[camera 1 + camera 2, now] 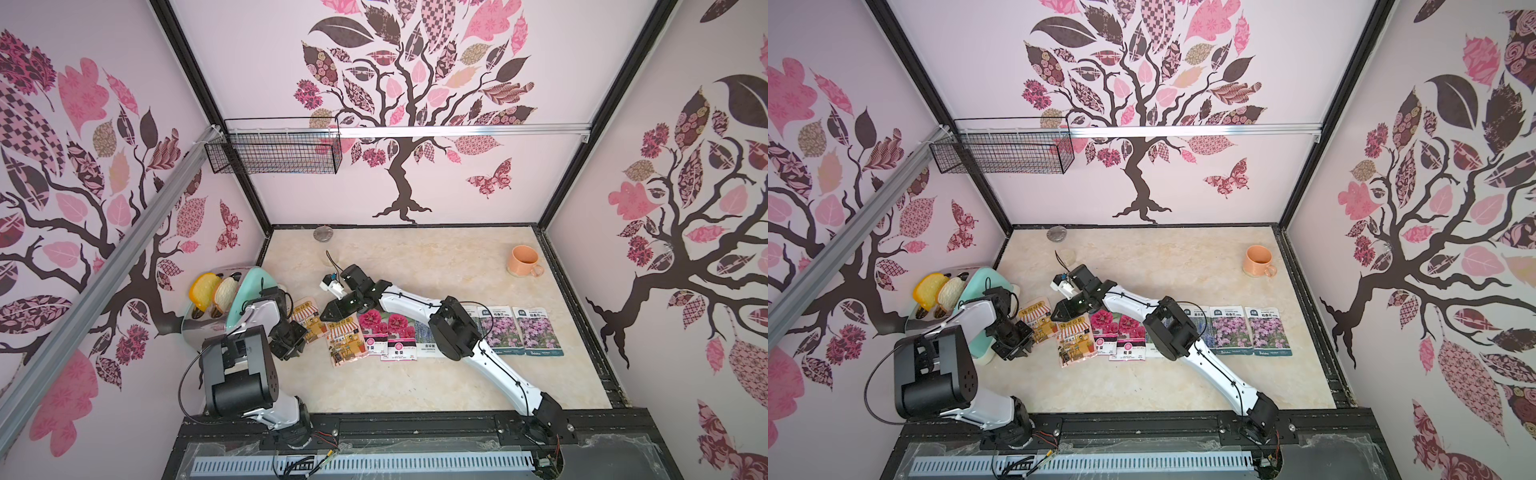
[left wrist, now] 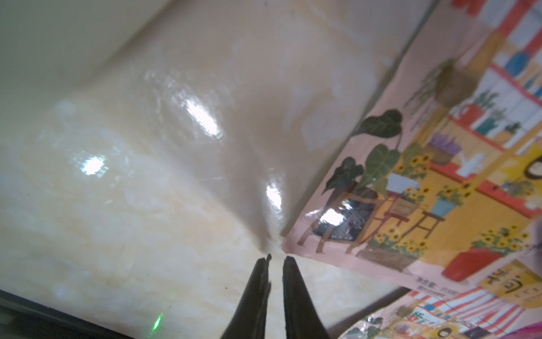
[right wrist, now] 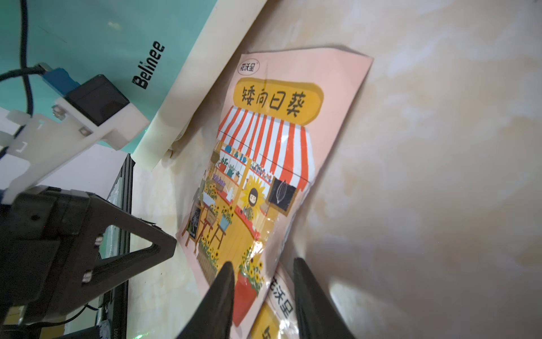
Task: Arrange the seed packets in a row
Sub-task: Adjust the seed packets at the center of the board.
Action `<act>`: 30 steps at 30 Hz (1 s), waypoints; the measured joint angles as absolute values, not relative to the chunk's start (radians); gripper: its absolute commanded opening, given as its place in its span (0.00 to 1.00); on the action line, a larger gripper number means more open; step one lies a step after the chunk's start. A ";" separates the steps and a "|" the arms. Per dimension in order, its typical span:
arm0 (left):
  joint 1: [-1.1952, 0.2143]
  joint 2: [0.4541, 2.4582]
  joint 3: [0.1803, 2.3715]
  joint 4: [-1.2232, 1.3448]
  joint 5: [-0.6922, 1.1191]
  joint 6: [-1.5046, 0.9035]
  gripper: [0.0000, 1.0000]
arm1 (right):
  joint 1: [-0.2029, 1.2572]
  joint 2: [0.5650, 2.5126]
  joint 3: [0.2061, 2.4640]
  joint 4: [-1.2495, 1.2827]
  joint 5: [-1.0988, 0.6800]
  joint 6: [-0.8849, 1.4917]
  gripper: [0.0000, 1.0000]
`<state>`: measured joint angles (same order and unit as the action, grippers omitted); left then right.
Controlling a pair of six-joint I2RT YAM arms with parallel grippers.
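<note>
Seed packets lie in a row across the table in both top views: an orange shop-print one [image 1: 348,343], two red-pink [image 1: 371,328], lavender [image 1: 427,345] partly under my right arm, and two pink-purple [image 1: 538,332]. Another orange packet [image 1: 306,316] [image 3: 272,164] lies tilted beside the toaster, its lower end overlapping the first. My right gripper [image 3: 263,262] [image 1: 332,309] is open, with its fingers standing over that overlap. My left gripper [image 2: 277,258] [image 1: 302,336] is almost closed with nothing in it, its tips on the table just short of the tilted packet's corner [image 2: 296,243].
A teal and silver toaster [image 1: 245,299] holding bread slices stands at the left wall, beside the tilted packet. An orange mug [image 1: 524,261] sits at the back right, a round metal lid [image 1: 322,233] by the back wall, and a wire basket [image 1: 274,151] hangs above.
</note>
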<state>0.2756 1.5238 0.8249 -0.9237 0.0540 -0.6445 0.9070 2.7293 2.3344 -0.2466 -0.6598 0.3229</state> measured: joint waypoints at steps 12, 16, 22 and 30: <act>0.292 1.388 0.829 -0.933 0.079 -0.682 0.09 | 0.893 2.725 2.470 -0.309 -0.622 0.284 0.38; 0.284 1.287 0.844 -0.917 0.084 -0.713 0.12 | 0.886 2.725 2.480 -0.307 -0.622 0.285 0.38; 0.257 1.344 0.853 -0.872 0.095 -0.741 0.10 | 0.869 2.726 2.480 -0.310 -0.625 0.288 0.38; 0.237 1.476 0.824 -0.778 0.121 -0.742 0.07 | 0.852 2.727 2.483 -0.310 -0.636 0.291 0.38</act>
